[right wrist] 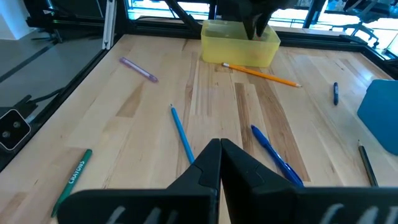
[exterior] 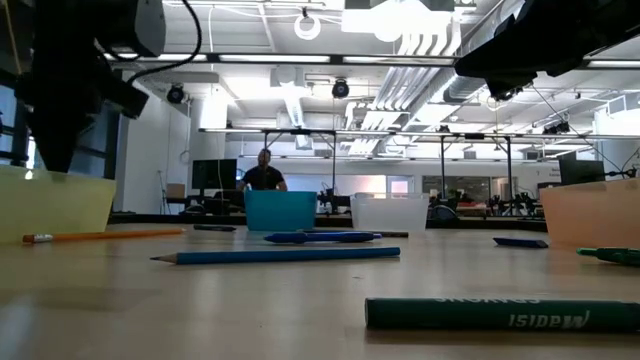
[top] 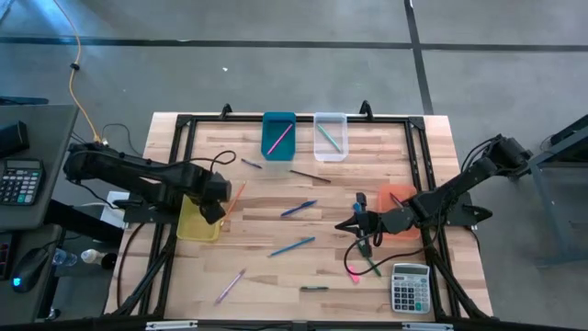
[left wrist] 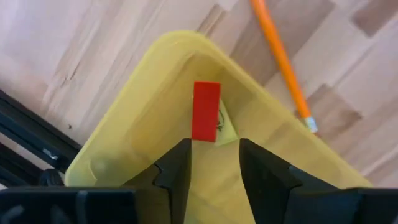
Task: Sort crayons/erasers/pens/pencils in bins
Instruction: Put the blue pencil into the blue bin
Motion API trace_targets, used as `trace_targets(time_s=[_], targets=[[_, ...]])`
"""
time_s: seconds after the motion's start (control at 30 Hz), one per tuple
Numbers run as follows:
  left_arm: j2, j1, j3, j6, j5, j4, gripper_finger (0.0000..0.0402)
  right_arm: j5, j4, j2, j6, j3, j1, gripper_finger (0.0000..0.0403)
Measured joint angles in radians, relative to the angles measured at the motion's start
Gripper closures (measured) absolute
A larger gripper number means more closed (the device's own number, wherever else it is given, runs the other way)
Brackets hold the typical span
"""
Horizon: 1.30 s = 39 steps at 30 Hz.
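The red eraser (left wrist: 206, 111) is lying inside the yellow bin (left wrist: 124, 143), seen in the left wrist view just beyond the left gripper (left wrist: 214, 163), whose fingers are standing parted and holding nothing. An orange pencil (left wrist: 283, 65) is lying on the bench (left wrist: 93, 37) beside the bin's rim.

In the high view, the left gripper (top: 214, 204) is hanging over the yellow bin (top: 188, 225) at the bench's left edge. The right gripper (top: 354, 225) is waiting near the orange bin (top: 397, 197), close to the calculator (top: 411, 287). The teal bin (top: 278, 134) and the clear bin (top: 330, 136) are sitting side by side at the far edge, each holding a stick. Several pens and pencils are lying loose on the bench, unsorted.

In the low view, the yellow bin (exterior: 55, 205) is showing at left under the dark arm; the eraser inside cannot be made out here. A person (exterior: 264, 172) is standing in the room behind.

In the right wrist view, the right gripper (right wrist: 221, 155) is closed with nothing between its fingers, looking across at the yellow bin (right wrist: 239, 46).

Risk, as judged: the left fingers are sitting low over the bin, so a careless lift could be catching the rim and tipping it. The bin's floor below the gripper is hidden, so other contents cannot be confirmed.
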Motion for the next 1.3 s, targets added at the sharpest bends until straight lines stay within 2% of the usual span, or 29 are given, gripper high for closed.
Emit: trace_targets(time_s=[0.2, 0.43, 0.6, 0.73, 0.8, 0.9, 1.03, 1.3], targets=[[0.000, -0.064, 0.073, 0.000, -0.015, -0.041, 0.0264, 0.000, 0.000, 0.000, 0.000, 0.000, 0.000, 0.0403], [-0.050, -0.205, 0.125, 0.001, -0.137, 0.021, 0.0300, 0.000, 0.000, 0.000, 0.000, 0.000, 0.000, 0.0403], [-0.116, -0.318, 0.124, 0.035, -0.277, 0.197, 0.0337, 0.000, 0.000, 0.000, 0.000, 0.000, 0.000, 0.0403], [-0.146, -0.387, 0.074, 0.145, -0.375, 0.468, 0.0367, 0.000, 0.000, 0.000, 0.000, 0.000, 0.000, 0.0403], [-0.143, -0.402, 0.037, 0.206, -0.373, 0.627, 0.0381, 0.000, 0.000, 0.000, 0.000, 0.000, 0.000, 0.0403], [-0.102, -0.408, -0.015, 0.300, -0.279, 0.868, 0.0397, 0.000, -0.006, 0.000, 0.000, 0.000, 0.000, 0.0403], [-0.005, -0.408, -0.050, 0.340, -0.202, 1.095, 0.0393, 0.000, -0.016, 0.001, 0.010, -0.004, -0.001, 0.0403], [0.239, -0.408, -0.050, 0.340, -0.140, 1.288, 0.0358, 0.000, -0.024, 0.001, 0.026, -0.005, -0.001, 0.0403]])
